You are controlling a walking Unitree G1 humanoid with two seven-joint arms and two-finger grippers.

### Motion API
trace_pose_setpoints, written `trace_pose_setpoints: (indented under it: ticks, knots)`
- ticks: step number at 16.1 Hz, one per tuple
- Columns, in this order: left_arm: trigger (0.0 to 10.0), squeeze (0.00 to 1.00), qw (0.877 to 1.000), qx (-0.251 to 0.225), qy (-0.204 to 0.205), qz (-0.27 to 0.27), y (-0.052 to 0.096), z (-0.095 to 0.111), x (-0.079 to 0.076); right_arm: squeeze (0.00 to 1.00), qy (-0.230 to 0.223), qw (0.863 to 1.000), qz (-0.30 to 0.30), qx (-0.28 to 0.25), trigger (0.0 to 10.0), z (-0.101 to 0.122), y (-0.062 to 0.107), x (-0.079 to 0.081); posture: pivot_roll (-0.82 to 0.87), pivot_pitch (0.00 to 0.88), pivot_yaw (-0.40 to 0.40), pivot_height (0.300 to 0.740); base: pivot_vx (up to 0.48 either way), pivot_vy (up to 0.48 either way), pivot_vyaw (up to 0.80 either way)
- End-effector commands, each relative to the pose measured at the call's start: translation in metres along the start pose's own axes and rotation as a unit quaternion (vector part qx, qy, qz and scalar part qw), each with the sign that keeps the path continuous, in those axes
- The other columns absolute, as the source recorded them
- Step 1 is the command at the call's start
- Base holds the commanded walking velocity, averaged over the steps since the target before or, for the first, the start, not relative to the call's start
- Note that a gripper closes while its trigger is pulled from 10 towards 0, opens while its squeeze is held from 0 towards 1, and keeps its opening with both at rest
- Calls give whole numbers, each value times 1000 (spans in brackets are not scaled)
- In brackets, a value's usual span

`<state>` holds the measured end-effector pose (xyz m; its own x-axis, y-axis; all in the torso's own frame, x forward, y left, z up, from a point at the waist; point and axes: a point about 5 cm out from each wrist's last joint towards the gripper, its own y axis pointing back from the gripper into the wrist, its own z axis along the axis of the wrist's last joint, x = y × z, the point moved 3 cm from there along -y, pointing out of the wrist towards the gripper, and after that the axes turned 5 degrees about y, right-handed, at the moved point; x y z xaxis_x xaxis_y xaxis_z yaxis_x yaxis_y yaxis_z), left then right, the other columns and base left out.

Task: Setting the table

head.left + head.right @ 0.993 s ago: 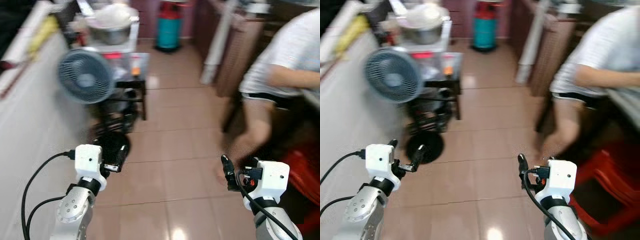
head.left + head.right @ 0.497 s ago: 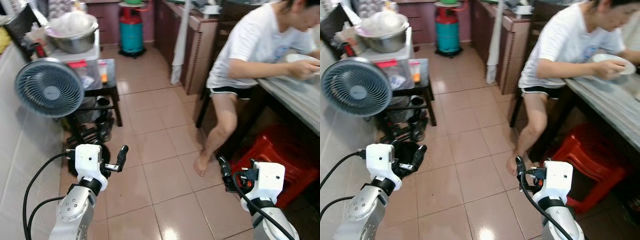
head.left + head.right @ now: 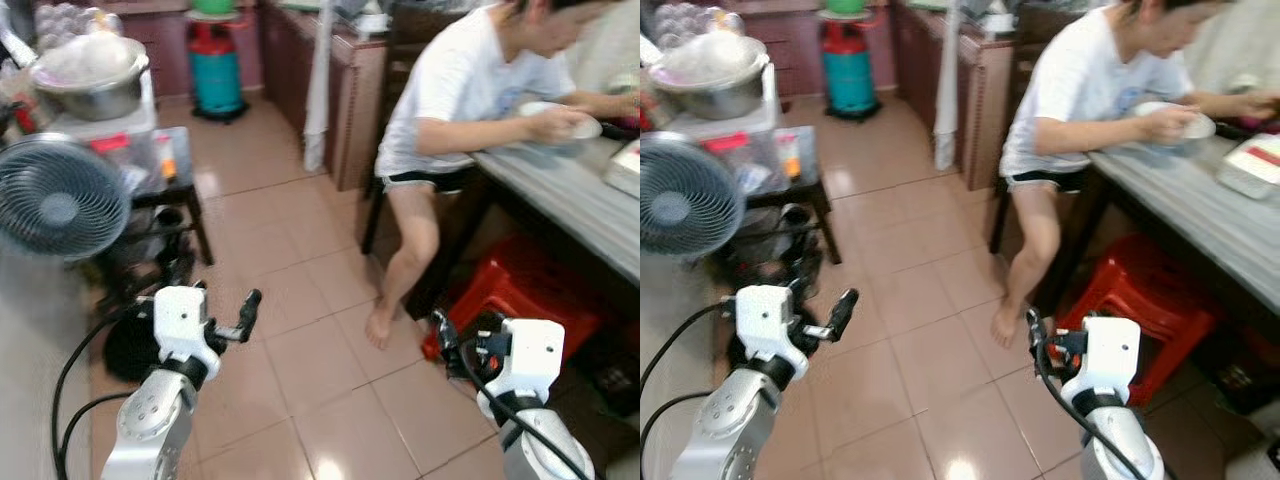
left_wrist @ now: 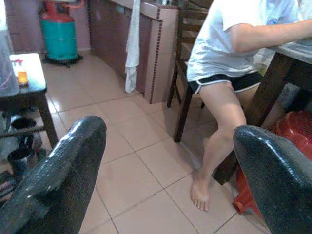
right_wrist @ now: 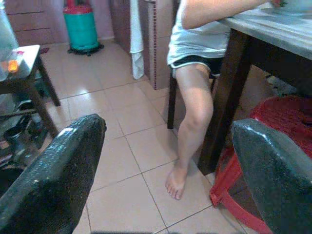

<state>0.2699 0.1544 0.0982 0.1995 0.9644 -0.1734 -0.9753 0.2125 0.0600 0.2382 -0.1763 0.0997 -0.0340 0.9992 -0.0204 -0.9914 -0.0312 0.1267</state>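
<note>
While both grippers, left (image 3: 250, 300) and right (image 3: 437, 322), hang spread and empty, the grey-topped dining table (image 3: 560, 195) looks barely laid; nearly everything remains.

Glossy tiled floor (image 3: 300, 250) (pinkish), dark wooden cabinets (image 3: 340, 90).

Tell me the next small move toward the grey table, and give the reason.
Probably keep turning right and step toward the grey table. Both the left gripper and right gripper are open and hold nothing, the table sits off to the right, and a seated person and a red plastic stool crowd its near edge.
</note>
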Motion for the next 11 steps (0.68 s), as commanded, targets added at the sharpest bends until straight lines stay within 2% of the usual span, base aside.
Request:
trace_pose_setpoints:
  ticks: [1, 4, 11]
  knots:
    - [10000, 0, 1000, 2, 4, -14, -2, 0, -5, 0, 5, 1000, -5, 4, 10000, -1, 0, -3, -21, 41, -10, 740, 0, 0, -800]
    - [10000, 0, 1000, 3, 4, -19, -3, 0, -6, 0, 5, 1000, -5, 4, 10000, 0, -1, -4, -23, 44, -9, 740, 0, 0, -800]
    - [10000, 0, 1000, 6, 3, -25, -3, -2, -8, 0, 4, 1000, -1, 6, 10000, -2, -1, -1, -23, 45, -12, 740, 259, 0, -800]
